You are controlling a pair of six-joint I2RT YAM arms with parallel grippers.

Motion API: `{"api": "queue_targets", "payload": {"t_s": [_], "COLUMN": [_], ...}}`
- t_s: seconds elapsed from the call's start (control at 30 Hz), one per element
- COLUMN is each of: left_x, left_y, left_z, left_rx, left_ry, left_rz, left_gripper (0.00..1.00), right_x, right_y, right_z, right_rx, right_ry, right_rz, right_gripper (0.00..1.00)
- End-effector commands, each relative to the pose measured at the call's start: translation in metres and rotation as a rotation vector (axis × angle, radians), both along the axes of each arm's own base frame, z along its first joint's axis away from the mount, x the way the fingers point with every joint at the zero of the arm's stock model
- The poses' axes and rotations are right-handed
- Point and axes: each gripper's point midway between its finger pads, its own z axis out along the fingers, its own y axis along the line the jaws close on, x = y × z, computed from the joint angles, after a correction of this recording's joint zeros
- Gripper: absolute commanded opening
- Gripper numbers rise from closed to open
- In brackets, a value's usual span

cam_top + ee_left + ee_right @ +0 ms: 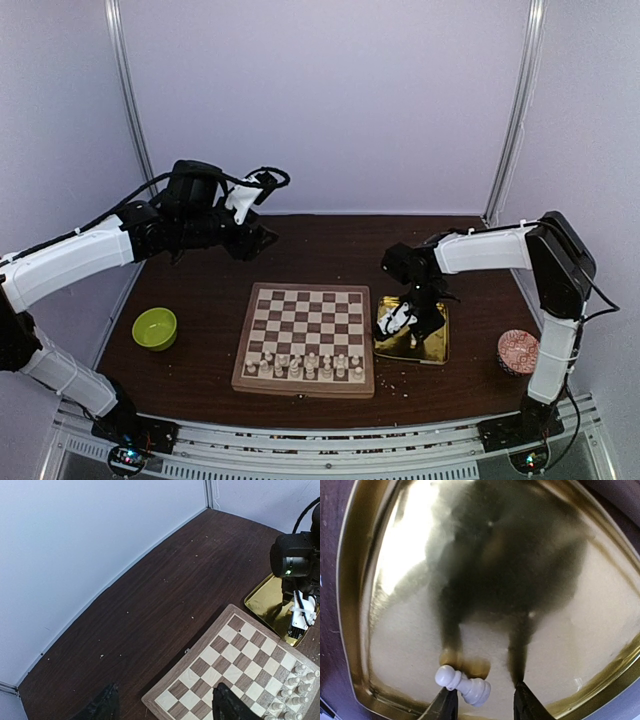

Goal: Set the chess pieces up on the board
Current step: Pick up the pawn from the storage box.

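Observation:
The wooden board (300,305) lies mid-table, with several cream-white chess pieces (305,365) standing on its two near rows. In the left wrist view the board (235,665) and those pieces (295,690) show at the right. My right gripper (405,322) is down in the gold tray (432,350). In the right wrist view it (482,702) is open, and a white pawn (462,684) lies on its side against the left finger (445,705), partly between the jaws. My left gripper (262,236) is open and empty, held high behind the board's far left corner (162,705).
A green bowl (155,328) sits left of the board. A patterned round bowl (518,351) sits at the right, beyond the tray. Crumbs dot the dark table. The tray's raised rim (360,580) surrounds my right gripper. Walls enclose the back and sides.

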Motion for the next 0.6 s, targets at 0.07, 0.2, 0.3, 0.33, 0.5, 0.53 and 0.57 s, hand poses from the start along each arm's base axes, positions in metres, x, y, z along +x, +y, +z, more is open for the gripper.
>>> {"api": "queue_targets", "payload": {"t_s": [0.07, 0.2, 0.3, 0.33, 0.5, 0.53, 0.57], "left_x": [-0.002, -0.002, -0.002, -0.002, -0.002, -0.002, -0.002], "left_y": [-0.004, -0.005, -0.006, -0.006, -0.007, -0.008, -0.008], "left_z": [0.013, 0.012, 0.011, 0.01, 0.008, 0.008, 0.008], "left_rx": [-0.032, -0.033, -0.031, -0.03, -0.029, -0.029, -0.029], "left_ry": [-0.039, -0.034, -0.031, -0.029, -0.022, -0.021, -0.021], "left_rz": [-0.028, -0.03, -0.033, -0.034, -0.04, -0.042, -0.041], "left_gripper": [0.64, 0.64, 0.64, 0.64, 0.64, 0.64, 0.64], "right_x": [-0.016, -0.018, -0.019, -0.02, -0.02, -0.02, -0.019], "right_y": [0.013, 0.012, 0.01, 0.009, 0.001, -0.001, -0.004], "right_z": [-0.007, -0.011, -0.014, -0.014, -0.013, -0.013, -0.013], "right_rx": [0.019, 0.007, -0.005, -0.009, -0.028, -0.032, -0.038], "right_ry": [0.084, 0.099, 0.102, 0.104, 0.114, 0.114, 0.114], "right_rz": [-0.017, -0.026, -0.037, -0.039, -0.069, -0.074, -0.081], "right_gripper": [0.37, 0.33, 0.31, 0.31, 0.32, 0.32, 0.32]}}
